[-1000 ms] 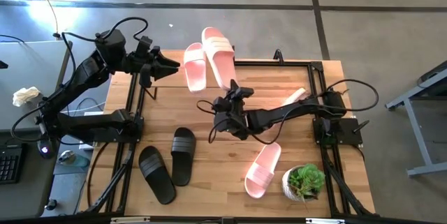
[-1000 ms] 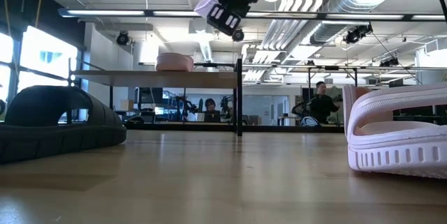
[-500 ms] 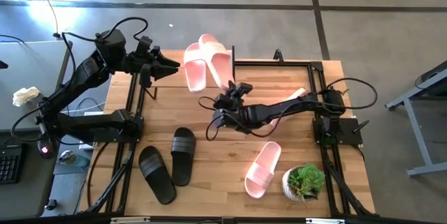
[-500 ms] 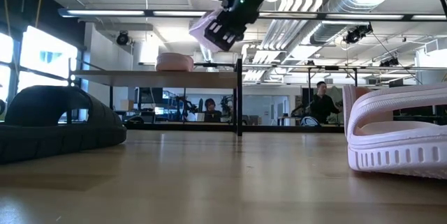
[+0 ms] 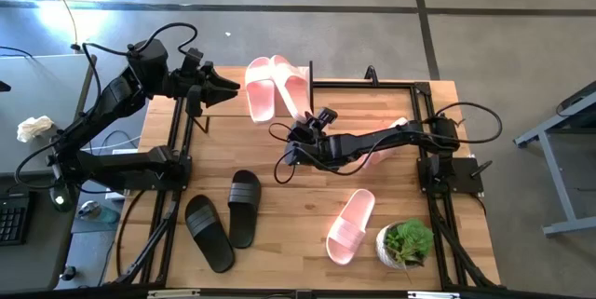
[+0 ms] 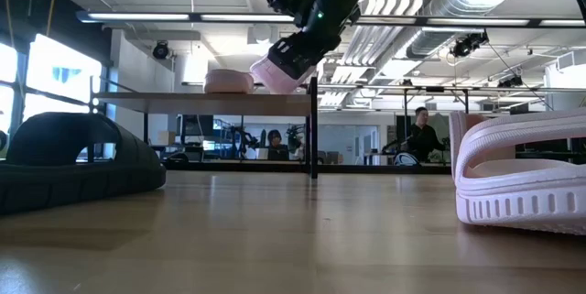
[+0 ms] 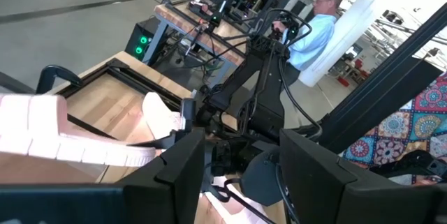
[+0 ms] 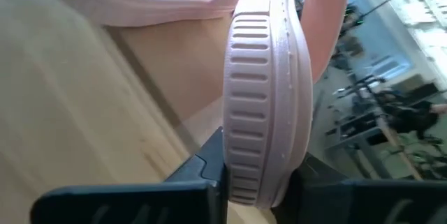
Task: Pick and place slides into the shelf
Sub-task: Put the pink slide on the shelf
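Right gripper (image 5: pixel 300 133) clamps a pale pink ribbed-edge foam slide (image 8: pixel 269 91), tilted on edge above the light wooden shelf (image 6: pixel 206 102) at the table's far edge. Left gripper (image 5: pixel 226 88) parted, empty, beside it.

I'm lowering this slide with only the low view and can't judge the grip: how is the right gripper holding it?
Observer: The right wrist view shows the right gripper clamped across the held pink slide's ribbed sole edge, one finger on either side.
Operator: Where is it relative to the one on the shelf?
Observer: From above it sits close beside the placed pink slide, on the right in that view. I cannot tell whether they touch.
Operator: Is the left arm in the way?
Observer: No. The left gripper hangs open and empty on that slide's other side.
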You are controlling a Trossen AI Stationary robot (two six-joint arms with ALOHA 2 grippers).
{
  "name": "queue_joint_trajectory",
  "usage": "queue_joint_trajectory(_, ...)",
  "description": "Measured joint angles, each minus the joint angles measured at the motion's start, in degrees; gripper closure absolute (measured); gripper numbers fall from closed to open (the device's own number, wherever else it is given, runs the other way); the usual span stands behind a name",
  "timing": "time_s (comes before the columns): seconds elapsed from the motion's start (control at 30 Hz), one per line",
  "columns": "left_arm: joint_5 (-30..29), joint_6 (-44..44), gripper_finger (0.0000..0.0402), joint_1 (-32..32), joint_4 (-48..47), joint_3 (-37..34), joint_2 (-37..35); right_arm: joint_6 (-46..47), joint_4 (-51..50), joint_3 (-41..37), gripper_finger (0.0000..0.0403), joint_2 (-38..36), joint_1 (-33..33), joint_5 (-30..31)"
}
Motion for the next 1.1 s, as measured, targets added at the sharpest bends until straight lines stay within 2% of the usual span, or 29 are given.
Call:
queue_joint_trajectory(0.17, 0.0, 0.0, 0.0234, 0.0, 0.0, 0.0, 0.0, 1.6, 0.3, 0.0, 0.0331, 0.0, -0.4, -5.9)
queue_joint_trajectory(0.33, -0.3, 1.6, 0.0234, 0.0, -1.4, 0.0, 0.2, 4.6, 0.0, 0.4, 0.03, 0.0, -0.8, -6.9)
queue_joint_trajectory(0.5, -6.8, 7.2, 0.0234, 0.0, -9.1, 0.0, 0.9, 4.8, 0.6, 0.7, 0.0273, -0.2, -0.8, -7.4)
queue_joint_trajectory(0.67, -13.0, 11.8, 0.0234, 0.0, -15.2, 0.0, 2.7, 4.8, 0.7, 0.7, 0.0251, -1.1, -0.9, -13.2)
queue_joint_trajectory(0.87, -12.8, 12.7, 0.0234, 0.0, -15.2, 0.0, 5.1, 5.3, -0.6, 0.7, 0.0231, -2.4, -0.7, -13.8)
queue_joint_trajectory(1.1, -12.6, 13.8, 0.0234, 0.0, -15.3, 0.0, 7.3, 6.4, -2.7, 0.8, 0.0226, -3.7, -0.3, -19.1)
